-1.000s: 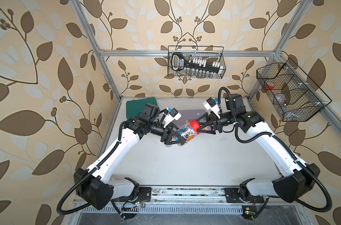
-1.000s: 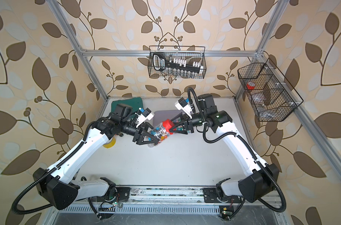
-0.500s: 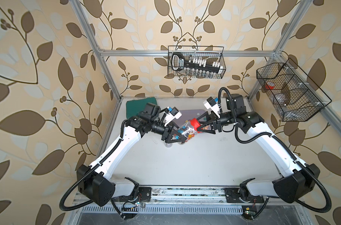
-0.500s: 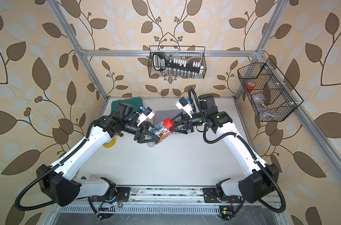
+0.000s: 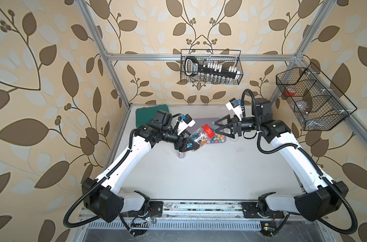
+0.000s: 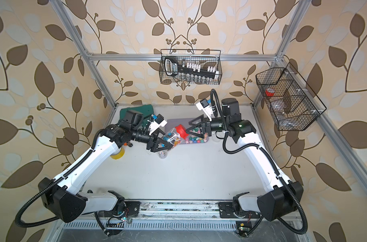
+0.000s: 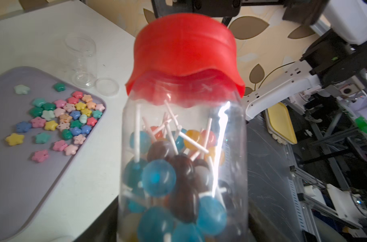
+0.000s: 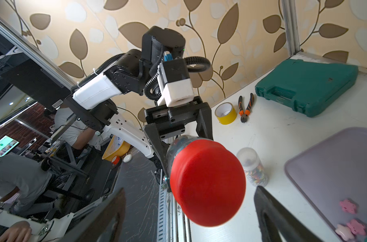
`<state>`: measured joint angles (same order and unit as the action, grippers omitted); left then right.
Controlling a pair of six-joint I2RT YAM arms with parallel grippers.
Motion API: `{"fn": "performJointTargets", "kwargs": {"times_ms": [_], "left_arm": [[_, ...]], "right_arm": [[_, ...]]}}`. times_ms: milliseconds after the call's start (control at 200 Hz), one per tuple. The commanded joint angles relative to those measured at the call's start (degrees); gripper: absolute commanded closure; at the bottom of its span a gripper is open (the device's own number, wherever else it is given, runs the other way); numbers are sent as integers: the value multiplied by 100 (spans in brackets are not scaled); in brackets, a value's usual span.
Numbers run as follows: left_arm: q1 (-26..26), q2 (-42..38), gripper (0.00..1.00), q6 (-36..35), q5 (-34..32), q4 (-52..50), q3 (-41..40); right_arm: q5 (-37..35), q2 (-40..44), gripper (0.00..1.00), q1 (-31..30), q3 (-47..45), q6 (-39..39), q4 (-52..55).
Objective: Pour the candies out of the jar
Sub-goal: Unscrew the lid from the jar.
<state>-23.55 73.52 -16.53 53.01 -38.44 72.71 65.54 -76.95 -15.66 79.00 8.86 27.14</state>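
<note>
Because the white table (image 5: 199,171) is the biggest thing before us, we begin there: a flat, matt, lightly scuffed top, its broad front half lying open between the two arms. At the back lies a lilac tray (image 5: 199,121) of smooth plastic, with rounded corners and a low raised rim. Toward the far corner sits a green hard case (image 5: 149,113), boxy and moulded.

We see the jar (image 7: 182,167), clear glossy plastic with a round body, held tilted in the air above the end of the tray nearer the left arm. The left gripper (image 5: 194,144) is clamped round its body, one black finger on each side. A red lid (image 8: 207,186), domed with a wavy skirt, caps the jar and faces the right arm. The right gripper (image 5: 214,128) stands spread wide and holds nothing, with a gap between the lid and each finger.

A small jar (image 8: 253,167) of rainbow pieces stands on the table near the tray's edge, below the left gripper. An empty clear pot (image 7: 82,60) stands just off the tray's other end.

Inside the held jar we see round, glassy lollipops (image 7: 159,178) in blue, brown and orange, on thin white sticks. Smallest are the pastel star sweets (image 7: 61,117), heaped loosely on the tray near its corner.
</note>
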Motion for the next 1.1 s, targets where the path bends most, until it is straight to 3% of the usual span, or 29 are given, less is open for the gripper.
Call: {"fn": "performJointTargets", "kwargs": {"times_ms": [0, 85, 315, 1095], "left_arm": [[-15, -453, 31, -221, -686, 552, -79], [-68, -588, 31, -322, -1090, 666, -213], [-244, -821, 31, -538, -1703, 775, -502], [-378, -848, 32, -472, -1488, 661, -459]], "right_arm": [[-107, -244, 11, 142, 374, 1204, -73], [-97, -501, 12, 164, 814, 1637, 288], [-92, -1010, 11, 152, 1480, 1494, 1374], [-298, -1697, 13, -628, 1314, 1031, 1900]]}}
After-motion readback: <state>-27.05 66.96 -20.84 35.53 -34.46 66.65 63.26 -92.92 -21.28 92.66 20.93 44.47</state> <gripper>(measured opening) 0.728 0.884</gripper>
